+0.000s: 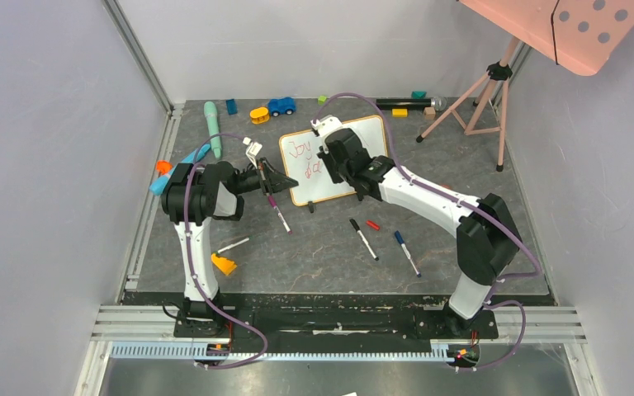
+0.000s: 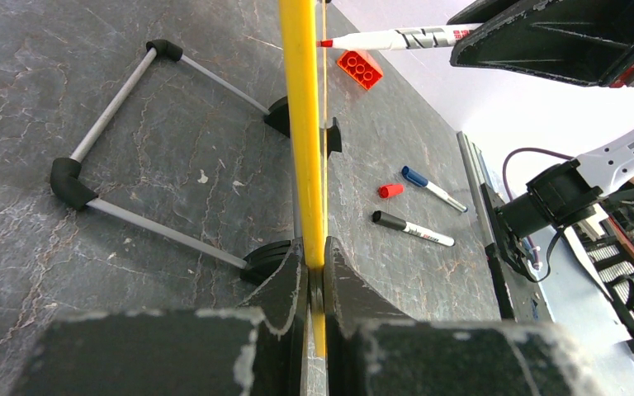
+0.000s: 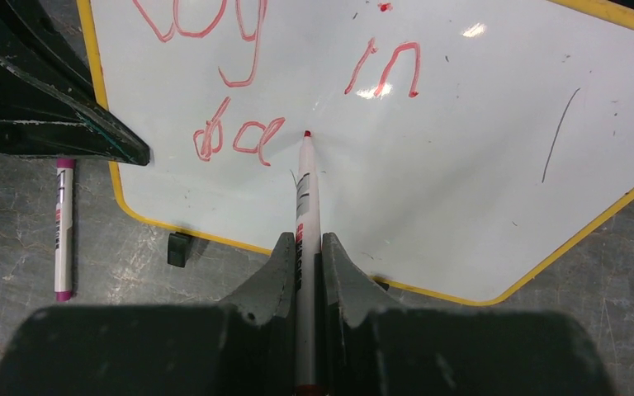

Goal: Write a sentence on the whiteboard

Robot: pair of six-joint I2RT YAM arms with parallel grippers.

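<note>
Right end effector (image 3: pixel 307 241) tight on marker (image 3: pixel 305 177)

Ahead of the right gripper (image 3: pixel 307 243), the whiteboard (image 3: pixel 479 165) carries red handwriting (image 3: pixel 239 136) in two lines. The upper line starts up and to the left of the fingertips with a word cut off in the wrist view, which reads "Joy" from above. It is followed by "in" straight ahead. The lower line, just left of the tip of the red marker (image 3: pixel 305 190) in that gripper, shows two looped letters, perhaps "da". The marker's barrel has black print, too small to read. So have the purple marker (image 3: pixel 63 227) lying left of the gripper and the black marker (image 2: pixel 413 228) right of the left gripper (image 2: pixel 315 260).
</note>
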